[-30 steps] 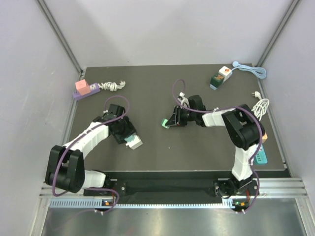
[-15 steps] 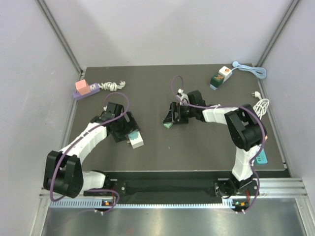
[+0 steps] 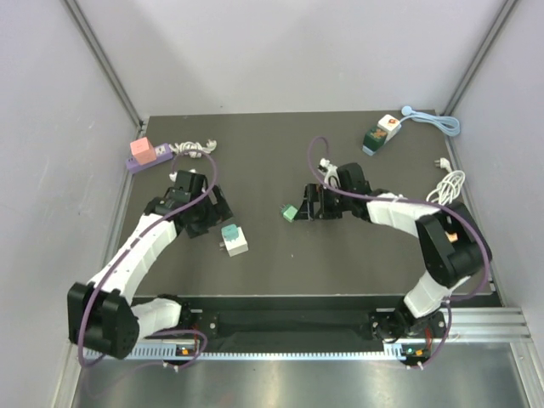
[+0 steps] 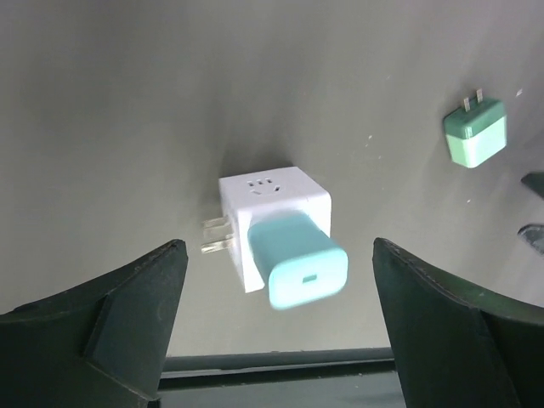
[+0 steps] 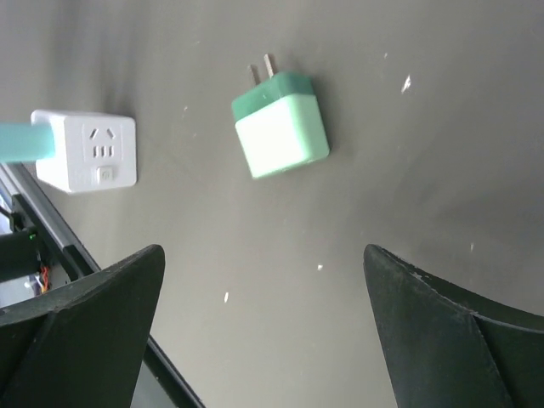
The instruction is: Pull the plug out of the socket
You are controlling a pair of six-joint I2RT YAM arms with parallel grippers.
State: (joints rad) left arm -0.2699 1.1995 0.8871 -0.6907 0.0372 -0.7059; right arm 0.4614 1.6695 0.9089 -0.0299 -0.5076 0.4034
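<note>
Backing away — left pincer (image 4: 276,248) off socket (image 4: 274,202) | right pincer (image 5: 263,252) off green plug (image 5: 281,138)

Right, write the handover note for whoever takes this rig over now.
Left gripper: open, empty, facing the white socket cube without touching it.
Right gripper: open, empty, close beside the green plug, not touching it.
The green plug lies loose on the table, prongs bare, apart from the cube. A light-blue plug sits in one face of the cube.
Done: green plug is off the socket.
Left: probably only pulling the arms back, unless the light-blue plug must come out too.
</note>
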